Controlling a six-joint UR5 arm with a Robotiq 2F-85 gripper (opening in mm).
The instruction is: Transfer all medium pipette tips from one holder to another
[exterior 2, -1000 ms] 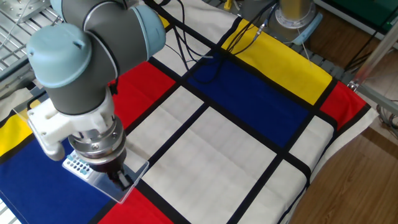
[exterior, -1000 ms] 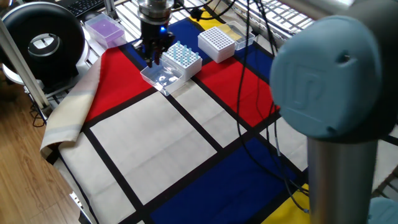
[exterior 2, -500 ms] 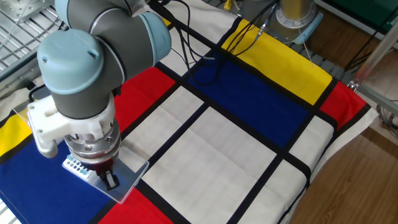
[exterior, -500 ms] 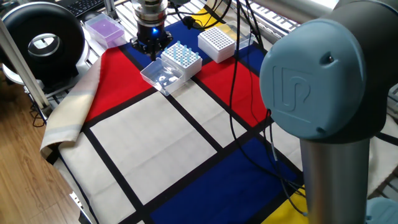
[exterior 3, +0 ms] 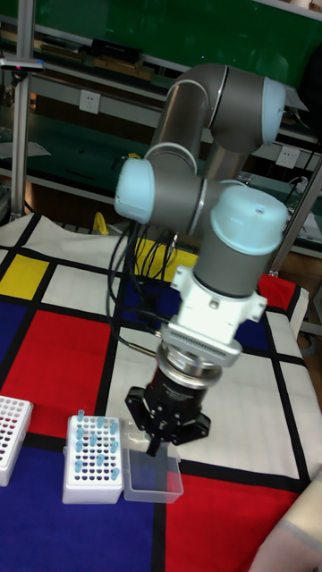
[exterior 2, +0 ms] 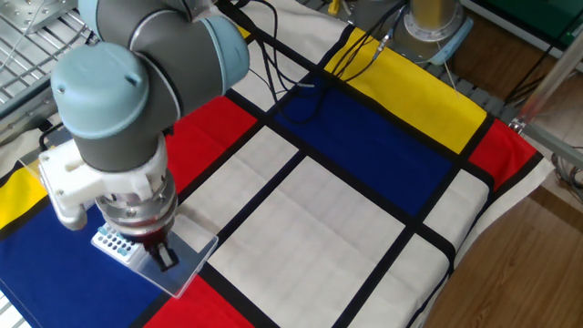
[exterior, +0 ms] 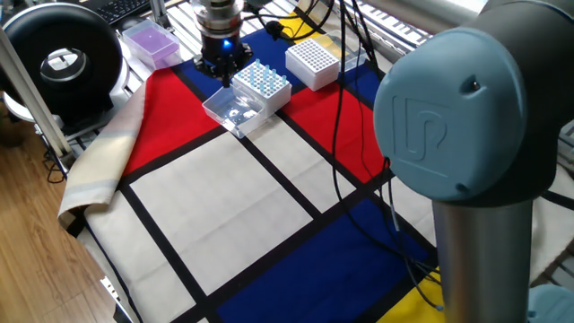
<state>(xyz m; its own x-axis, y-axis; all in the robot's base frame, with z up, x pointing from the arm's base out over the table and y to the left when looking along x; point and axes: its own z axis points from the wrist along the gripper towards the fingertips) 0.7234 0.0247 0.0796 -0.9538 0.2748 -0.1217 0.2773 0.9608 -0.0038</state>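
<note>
The gripper hangs over the rack's clear lid, which lies open flat on the cloth. The fingers look close together, but I cannot tell whether the jaws grip a tip or are merely narrow; the tips are too small and the fingers hide the gap in all 3 views.

The tips stand in the rack's wells, in a loose cluster of pale-blue cones. Each has its long axis vertical, wide collar up and narrow point down in the well, as far as the pictures let me judge. The second holder, a white grid block, sits just beside the rack toward the far side; in the tall view it is at the left edge.

To do this step well, the gripper should come straight down along a tip's axis, centred on 1 collar, with the jaws only just wider than it so the neighbours are not knocked. Close lightly, since thin plastic probably bends and slips. Lift vertically until the point clears the well before moving sideways, and keep the tip upright on the way so it enters the other holder's hole point first.
</note>
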